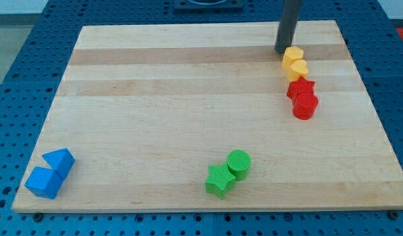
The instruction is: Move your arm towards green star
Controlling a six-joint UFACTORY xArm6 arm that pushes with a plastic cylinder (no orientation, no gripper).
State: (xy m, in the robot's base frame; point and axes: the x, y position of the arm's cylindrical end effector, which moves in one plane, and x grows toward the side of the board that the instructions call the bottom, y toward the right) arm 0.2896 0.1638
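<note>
my tip (282, 51) top right | green star (219, 181) bottom, well apart

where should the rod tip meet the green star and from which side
No grip is possible, only a push. The green star touches the green cylinder on its upper-right, so that side is blocked. Its left and top-left faces are bare; coming down from the view's top toward its upper-left looks best. My tip sits at the view's top right, beside the yellow blocks.
</note>
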